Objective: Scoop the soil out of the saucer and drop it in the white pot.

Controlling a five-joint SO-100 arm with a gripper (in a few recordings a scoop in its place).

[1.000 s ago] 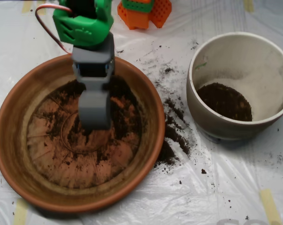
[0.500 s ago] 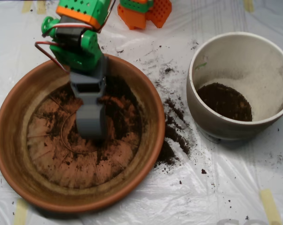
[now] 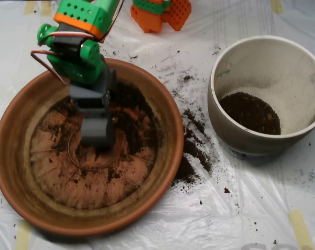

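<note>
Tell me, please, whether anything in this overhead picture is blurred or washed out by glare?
In the overhead view the scoop and green arm look soft with motion blur, while the saucer rim and the white pot stay sharp; the plastic sheet shows bright glare, washing out its wrinkles, and the pot's inner wall is bright on its right side.

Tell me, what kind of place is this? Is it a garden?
Probably not a garden but an indoor table for a robot potting test. A white plastic sheet covers it, taped down, with soil spilled between a terracotta saucer and a white pot.
</note>
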